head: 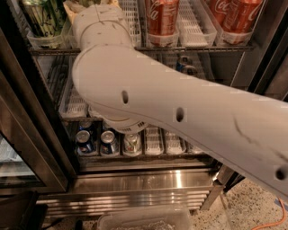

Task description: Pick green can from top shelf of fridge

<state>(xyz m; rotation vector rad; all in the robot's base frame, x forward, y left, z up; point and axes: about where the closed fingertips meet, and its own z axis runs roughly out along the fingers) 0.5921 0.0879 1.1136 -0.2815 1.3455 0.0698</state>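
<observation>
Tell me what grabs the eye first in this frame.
The white arm stretches from lower right into the fridge, hiding much of its racks. Red cans stand on the top shelf, a green can at its left end; the gripper is out of view, past the frame's top edge.

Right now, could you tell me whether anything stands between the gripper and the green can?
Nothing visible does. The gripper is at the picture's top edge, above the white wrist; the green can stands just left of it on the top shelf.
</observation>
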